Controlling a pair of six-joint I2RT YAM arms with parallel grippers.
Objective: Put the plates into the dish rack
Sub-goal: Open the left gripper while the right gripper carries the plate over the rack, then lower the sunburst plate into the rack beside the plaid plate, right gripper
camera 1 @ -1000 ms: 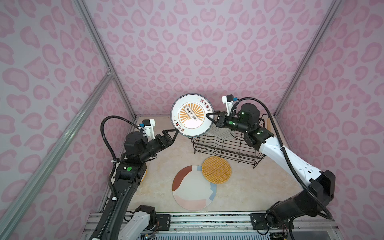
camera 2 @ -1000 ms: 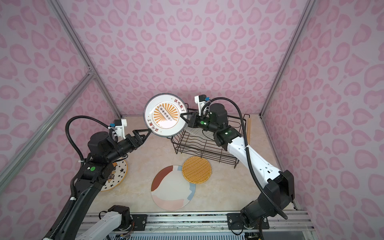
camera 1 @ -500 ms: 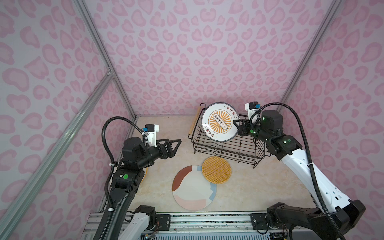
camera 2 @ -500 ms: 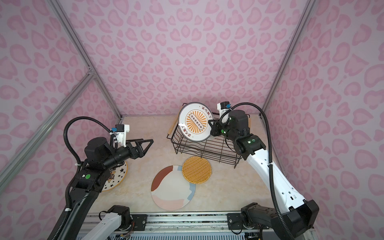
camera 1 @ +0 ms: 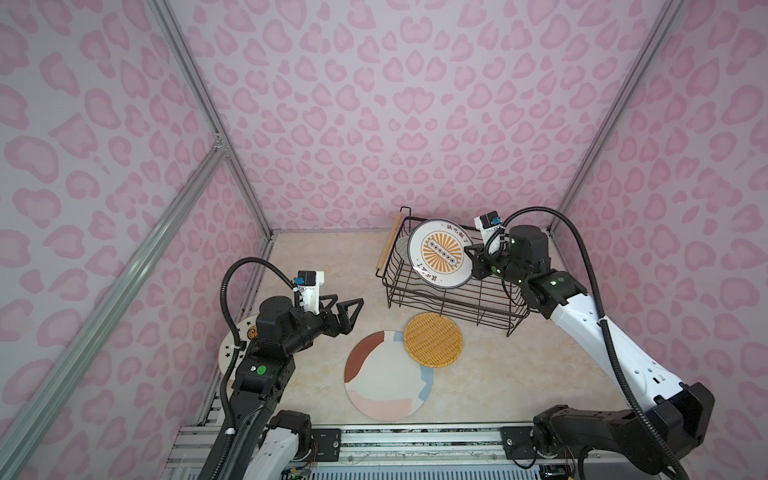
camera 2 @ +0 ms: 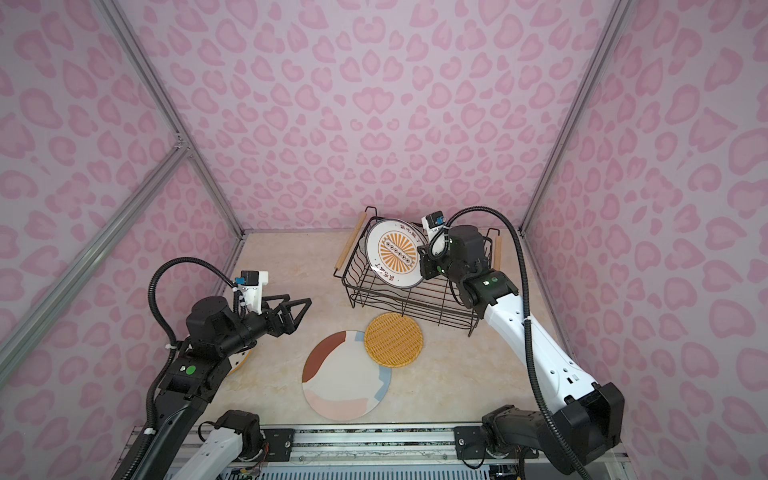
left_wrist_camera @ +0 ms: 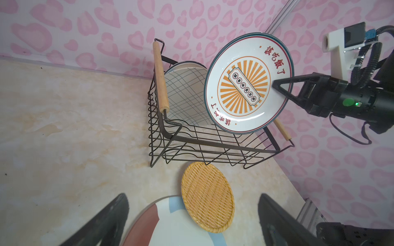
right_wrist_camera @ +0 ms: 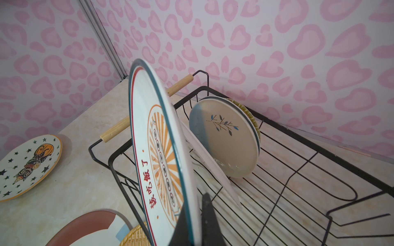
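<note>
Dish rack (camera 1: 453,299) at the desk's (camera 1: 316,257) 1 o'clock, sunburst plate (camera 1: 440,253) upright over it; woven plate (camera 1: 433,340) at its 6 o'clock overlaps patchwork plate (camera 1: 386,378).

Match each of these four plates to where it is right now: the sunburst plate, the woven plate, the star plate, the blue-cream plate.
Plates
1. sunburst plate
2. woven plate
3. star plate
4. blue-cream plate

Places
A. leaning on edge inside the dish rack
B. flat on the table, apart from the other plates
C. clamped by the right gripper, over the rack
D. flat on the table, its edge over the pastel plate

Pairs: 1-C, 2-D, 3-B, 4-A
</note>
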